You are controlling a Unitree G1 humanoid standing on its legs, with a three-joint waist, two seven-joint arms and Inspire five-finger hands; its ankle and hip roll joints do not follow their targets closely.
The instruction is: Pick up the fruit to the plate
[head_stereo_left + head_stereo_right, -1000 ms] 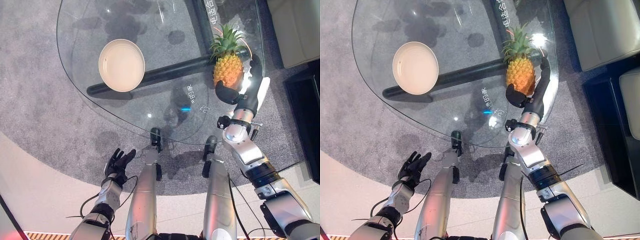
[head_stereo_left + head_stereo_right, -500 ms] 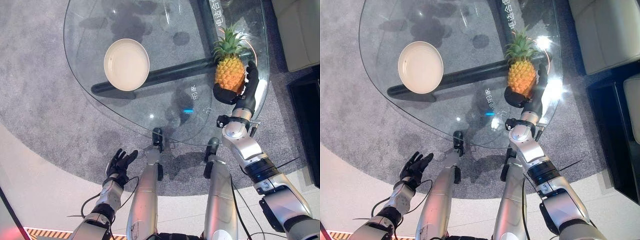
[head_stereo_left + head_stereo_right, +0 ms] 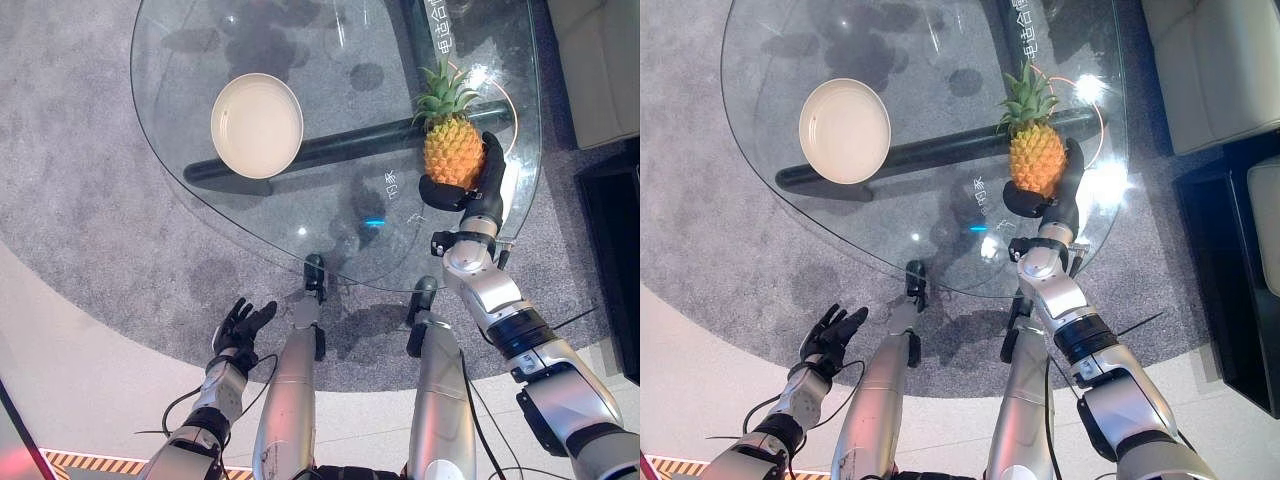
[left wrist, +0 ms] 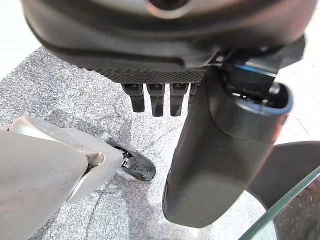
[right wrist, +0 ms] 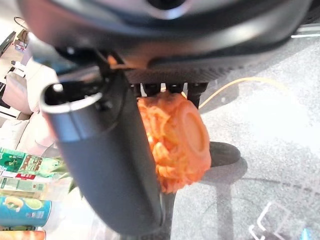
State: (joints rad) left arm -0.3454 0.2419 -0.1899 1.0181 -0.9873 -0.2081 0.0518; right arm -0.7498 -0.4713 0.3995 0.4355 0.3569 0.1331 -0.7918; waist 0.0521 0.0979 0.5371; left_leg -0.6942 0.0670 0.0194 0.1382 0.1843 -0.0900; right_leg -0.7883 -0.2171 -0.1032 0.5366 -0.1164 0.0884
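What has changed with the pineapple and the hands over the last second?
The right robot hand has stayed round the pineapple, thumb and fingers still about its body. The pineapple seems to have shifted slightly toward the plate, which stayed put. The left robot hand stayed open, low beside the table.

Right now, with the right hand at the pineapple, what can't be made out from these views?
- Right hand fingers: behind the fruit in the eye views, cut off by the hand's bulk in the right wrist view.
- Plate: any fine marks are too small to make out.
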